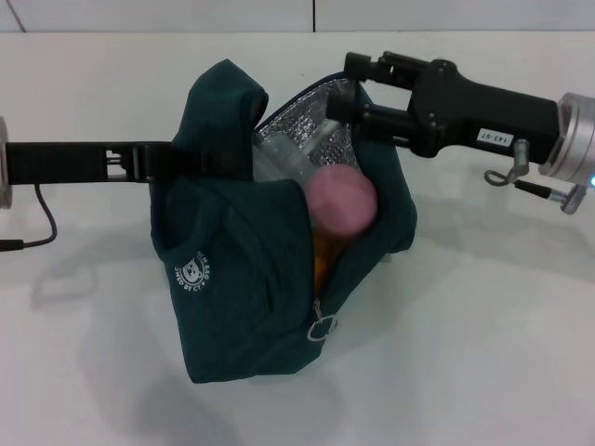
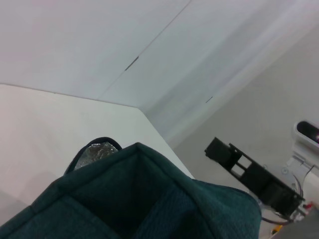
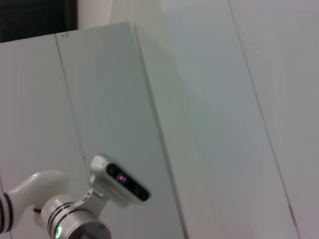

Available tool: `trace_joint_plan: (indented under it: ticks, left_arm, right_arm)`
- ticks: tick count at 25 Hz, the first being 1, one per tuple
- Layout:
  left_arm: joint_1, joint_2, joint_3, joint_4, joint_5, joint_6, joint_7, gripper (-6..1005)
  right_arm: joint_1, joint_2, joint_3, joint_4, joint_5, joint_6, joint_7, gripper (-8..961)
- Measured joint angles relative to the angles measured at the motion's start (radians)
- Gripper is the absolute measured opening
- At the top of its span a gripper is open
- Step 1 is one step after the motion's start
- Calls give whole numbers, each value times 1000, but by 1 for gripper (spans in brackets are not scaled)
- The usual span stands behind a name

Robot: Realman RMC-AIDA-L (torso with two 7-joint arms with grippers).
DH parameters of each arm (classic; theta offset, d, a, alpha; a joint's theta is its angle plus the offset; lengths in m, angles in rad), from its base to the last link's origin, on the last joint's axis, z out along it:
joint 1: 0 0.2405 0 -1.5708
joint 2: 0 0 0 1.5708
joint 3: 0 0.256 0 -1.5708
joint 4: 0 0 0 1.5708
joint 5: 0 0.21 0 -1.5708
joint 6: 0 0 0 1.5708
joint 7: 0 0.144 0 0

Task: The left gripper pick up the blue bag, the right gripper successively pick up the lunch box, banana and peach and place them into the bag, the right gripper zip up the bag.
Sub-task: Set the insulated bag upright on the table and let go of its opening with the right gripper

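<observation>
The blue bag (image 1: 242,297) hangs open above the white table, dark teal with a silver lining. My left gripper (image 1: 191,160) reaches in from the left and is shut on the bag's upper edge. Inside the bag lie the pink peach (image 1: 342,203), the clear lunch box (image 1: 297,149) behind it and a strip of the yellow banana (image 1: 323,258) below it. My right gripper (image 1: 342,86) is at the bag's far rim, jaws apart on either side of the rim and holding nothing. In the left wrist view the bag (image 2: 149,199) fills the foreground and the right gripper (image 2: 249,174) shows beyond it.
The bag's zipper pull (image 1: 321,327) hangs at the low end of the opening. The white table (image 1: 483,353) lies below and around the bag. A cable (image 1: 42,232) trails from the left arm. The right wrist view shows only wall panels and a white arm part (image 3: 75,214).
</observation>
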Motion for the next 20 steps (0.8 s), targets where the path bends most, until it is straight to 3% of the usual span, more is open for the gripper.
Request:
trace_joint_plan:
  ticks: [5, 13, 20]
  left_arm:
    - [3, 0, 0, 0, 0, 0, 0, 45]
    - [4, -2, 0, 0, 0, 1, 3, 45]
    - [5, -3, 0, 0, 0, 3, 4, 45]
  right_arm:
    - [-19, -9, 68, 1, 0, 6, 28, 674]
    - [-46, -59, 101, 22, -3, 85, 133, 677]
    - [-33, -53, 95, 53, -54, 115, 178, 678]
